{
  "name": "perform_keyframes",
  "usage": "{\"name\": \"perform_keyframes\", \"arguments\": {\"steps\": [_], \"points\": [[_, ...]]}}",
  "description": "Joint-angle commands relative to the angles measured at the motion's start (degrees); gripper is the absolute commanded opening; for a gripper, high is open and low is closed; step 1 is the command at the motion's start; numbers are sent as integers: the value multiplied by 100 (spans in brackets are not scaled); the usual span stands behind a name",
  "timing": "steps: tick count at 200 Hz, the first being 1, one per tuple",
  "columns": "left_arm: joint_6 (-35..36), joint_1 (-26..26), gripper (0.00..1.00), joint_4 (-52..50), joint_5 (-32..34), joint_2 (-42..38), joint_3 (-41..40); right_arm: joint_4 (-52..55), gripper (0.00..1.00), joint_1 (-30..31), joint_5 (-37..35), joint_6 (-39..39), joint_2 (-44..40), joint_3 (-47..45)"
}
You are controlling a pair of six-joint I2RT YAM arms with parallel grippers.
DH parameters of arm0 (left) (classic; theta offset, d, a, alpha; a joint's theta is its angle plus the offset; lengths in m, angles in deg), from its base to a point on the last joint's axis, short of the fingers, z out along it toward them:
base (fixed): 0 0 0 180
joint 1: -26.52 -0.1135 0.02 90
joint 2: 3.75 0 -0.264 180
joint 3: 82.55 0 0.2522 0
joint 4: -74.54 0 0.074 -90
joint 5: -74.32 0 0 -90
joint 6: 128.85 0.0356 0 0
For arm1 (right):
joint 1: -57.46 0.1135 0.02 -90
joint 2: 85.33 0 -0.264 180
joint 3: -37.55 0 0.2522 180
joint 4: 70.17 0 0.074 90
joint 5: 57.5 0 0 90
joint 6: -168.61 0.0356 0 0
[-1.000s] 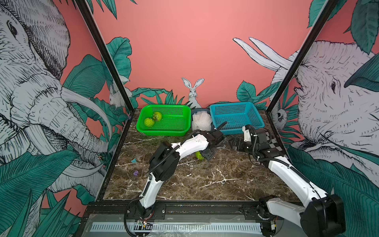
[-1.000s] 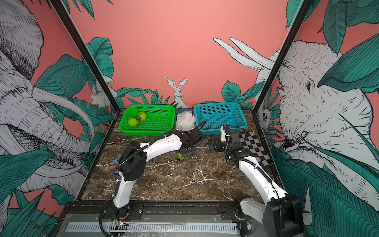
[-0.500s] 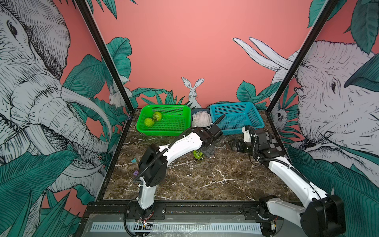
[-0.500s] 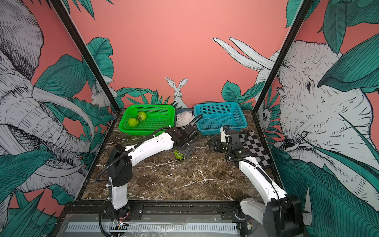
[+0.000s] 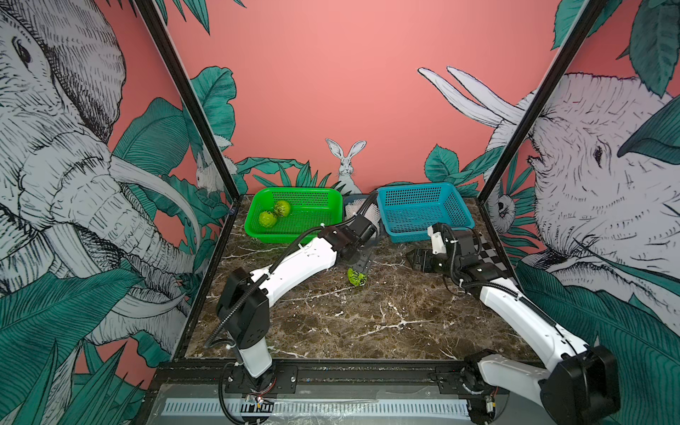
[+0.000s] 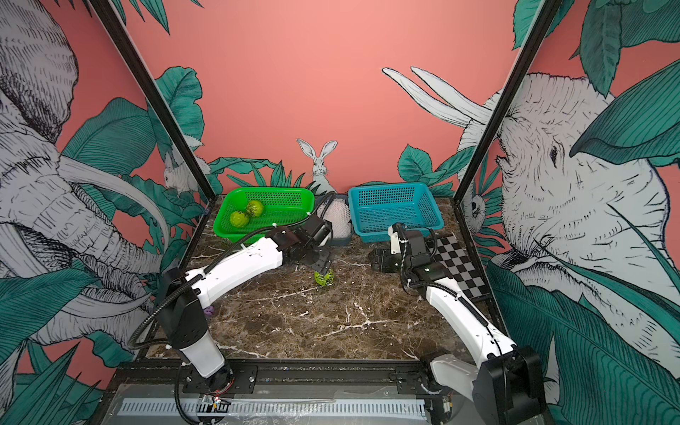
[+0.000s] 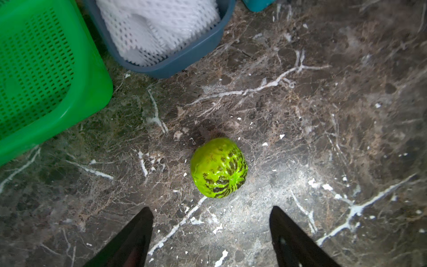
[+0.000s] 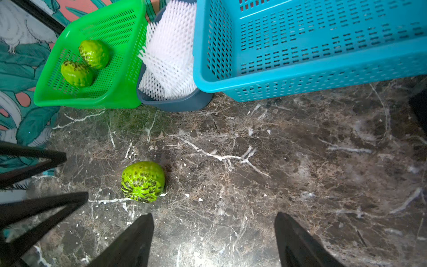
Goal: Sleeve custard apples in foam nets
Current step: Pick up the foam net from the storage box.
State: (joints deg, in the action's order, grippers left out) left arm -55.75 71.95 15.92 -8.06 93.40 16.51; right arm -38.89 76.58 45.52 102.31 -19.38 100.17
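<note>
**One fruit out on the surface, left arm drawn back**

The left gripper has backed off, spread and empty, leaving one bumpy yellow-green custard apple loose on the brown marble surface, in front of the perforated green plastic basket that holds two more. The right gripper, also spread and empty, hovers farther from that basket. Probably next: a white foam mesh net from just beside the basket.

Left arm: I log its elbow swung out toward the left wall. Left gripper: shifted left, now just beside apple.
</note>
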Motion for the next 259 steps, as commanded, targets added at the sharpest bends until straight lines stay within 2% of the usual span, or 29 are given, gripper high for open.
{"name": "perform_keyframes", "arguments": {"steps": [1, 19, 49, 115, 162, 193, 259], "points": [[-243, -308, 76, 424, -589, -265, 149, 14, 72, 66, 128, -103, 45, 236], [-259, -570, 71, 417, -958, 36, 575, 24, 66, 112, 175, -103, 49, 283], [-246, -917, 64, 393, -1332, 859, 1493, 3, 65, 145, 184, -60, -67, 205], [-1013, -1279, 63, 669, -2050, 2597, 3356, -47, 66, 150, 131, 7, -319, -120], [-1634, -1317, 65, 536, -2116, 3289, 4039, -31, 68, 144, 26, -50, -329, -153], [-1835, -1345, 65, 703, -2123, 3488, 4153, -33, 69, 141, -8, -93, -304, -115], [-2105, -1382, 53, 916, -2188, 3916, 4475, 48, 69, 145, -89, -111, -346, -175]]}}
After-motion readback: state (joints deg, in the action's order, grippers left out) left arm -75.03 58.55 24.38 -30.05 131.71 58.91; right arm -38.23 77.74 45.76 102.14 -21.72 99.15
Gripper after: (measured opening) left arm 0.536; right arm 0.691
